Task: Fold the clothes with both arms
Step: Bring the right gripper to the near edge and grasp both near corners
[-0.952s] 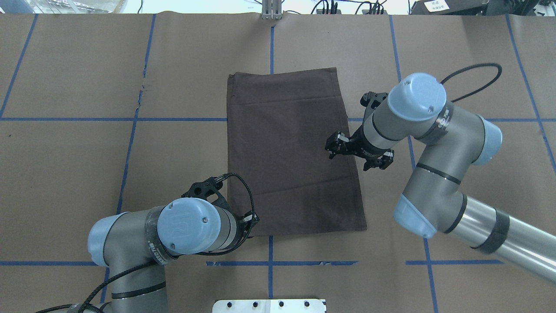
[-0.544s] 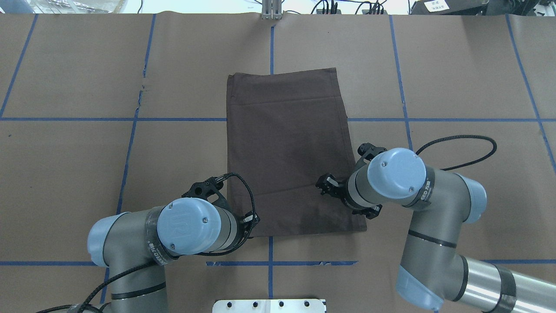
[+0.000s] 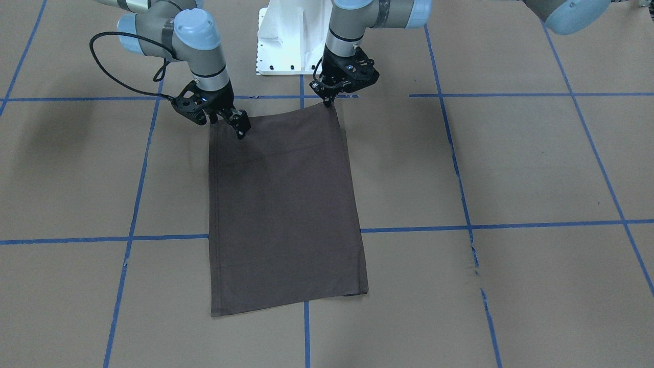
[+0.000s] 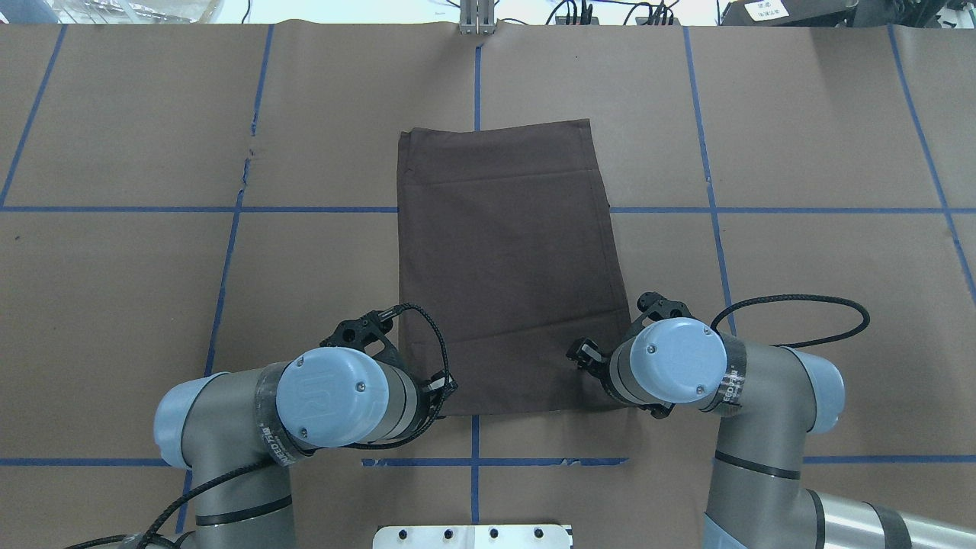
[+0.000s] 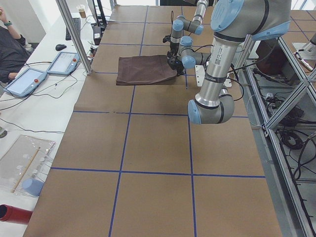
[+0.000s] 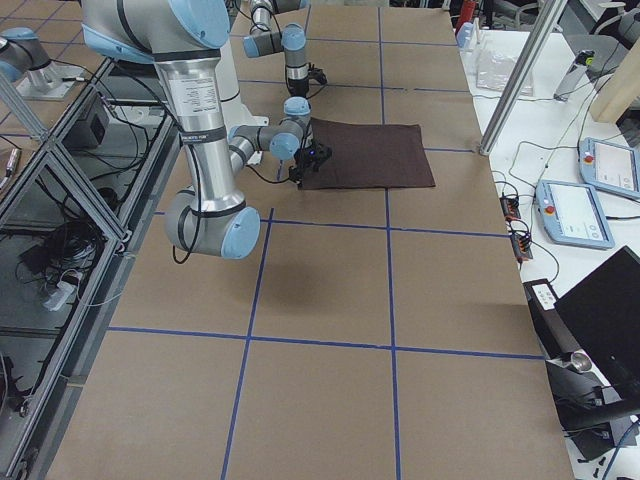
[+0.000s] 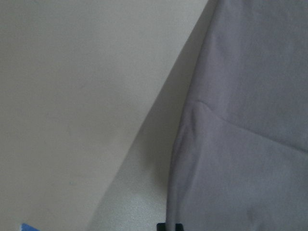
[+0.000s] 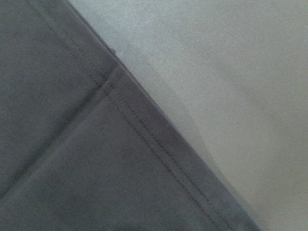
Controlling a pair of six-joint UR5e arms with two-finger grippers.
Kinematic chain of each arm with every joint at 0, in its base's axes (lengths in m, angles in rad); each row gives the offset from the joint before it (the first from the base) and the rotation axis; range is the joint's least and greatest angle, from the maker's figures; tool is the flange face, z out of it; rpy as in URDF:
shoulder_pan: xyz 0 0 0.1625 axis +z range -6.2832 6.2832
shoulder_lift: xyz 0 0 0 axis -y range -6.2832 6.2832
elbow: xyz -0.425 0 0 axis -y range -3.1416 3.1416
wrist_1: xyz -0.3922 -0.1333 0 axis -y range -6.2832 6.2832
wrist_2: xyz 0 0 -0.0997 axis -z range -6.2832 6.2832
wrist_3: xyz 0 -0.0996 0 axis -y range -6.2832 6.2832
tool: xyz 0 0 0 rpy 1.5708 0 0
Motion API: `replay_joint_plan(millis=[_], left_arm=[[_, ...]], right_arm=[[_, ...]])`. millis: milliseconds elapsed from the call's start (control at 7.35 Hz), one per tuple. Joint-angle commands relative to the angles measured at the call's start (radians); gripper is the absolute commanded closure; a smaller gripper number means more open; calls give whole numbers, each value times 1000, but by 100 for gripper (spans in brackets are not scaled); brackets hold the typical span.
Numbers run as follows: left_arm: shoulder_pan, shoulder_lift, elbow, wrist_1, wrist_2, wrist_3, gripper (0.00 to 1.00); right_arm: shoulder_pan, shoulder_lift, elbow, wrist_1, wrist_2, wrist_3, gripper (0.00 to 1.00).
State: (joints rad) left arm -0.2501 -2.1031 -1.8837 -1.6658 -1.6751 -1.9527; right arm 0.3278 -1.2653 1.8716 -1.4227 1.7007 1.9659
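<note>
**Pinching one corner, straddling the other**

Closed tight with the left gripper (image 3: 327, 101) on the upper right corner of the T-shirt (image 3: 283, 204) in the front-facing view, corner slightly raised. Spread wide with the right gripper (image 3: 226, 122) over the upper left corner, gripping nothing. Folded to a tall dark brown rectangle, flat at frame centre on the table (image 3: 511, 168).

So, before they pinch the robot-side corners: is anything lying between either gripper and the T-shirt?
Nothing visible. The left gripper and right gripper sit right at the robot-side corners of the T-shirt, with only bare brown table paper around.
</note>
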Motion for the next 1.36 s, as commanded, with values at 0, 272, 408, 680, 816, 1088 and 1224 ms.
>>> replay_joint_plan(millis=[0,272,408,680,816,1088,1224], left_arm=[[0,0,0,0,0,0,100],[-1,0,0,-2,0,0,100],[0,0,0,-2,-2,0,100],[0,0,0,-2,-2,0,100],[0,0,0,-2,-2,0,100],[-2,0,0,0,0,0,100],[-2,2,0,-2,2,0,100]], right_arm=[[-3,-2,14,-24,-1,2,0],[-19,-2,32,-68,-4,4,0],[-39,-3,28,-70,-24,8,0],[-56,-2,24,-71,-32,8,0],[-55,3,26,-70,-30,8,0],[-56,7,26,-70,-32,10,47],[-56,9,27,-71,-30,8,69]])
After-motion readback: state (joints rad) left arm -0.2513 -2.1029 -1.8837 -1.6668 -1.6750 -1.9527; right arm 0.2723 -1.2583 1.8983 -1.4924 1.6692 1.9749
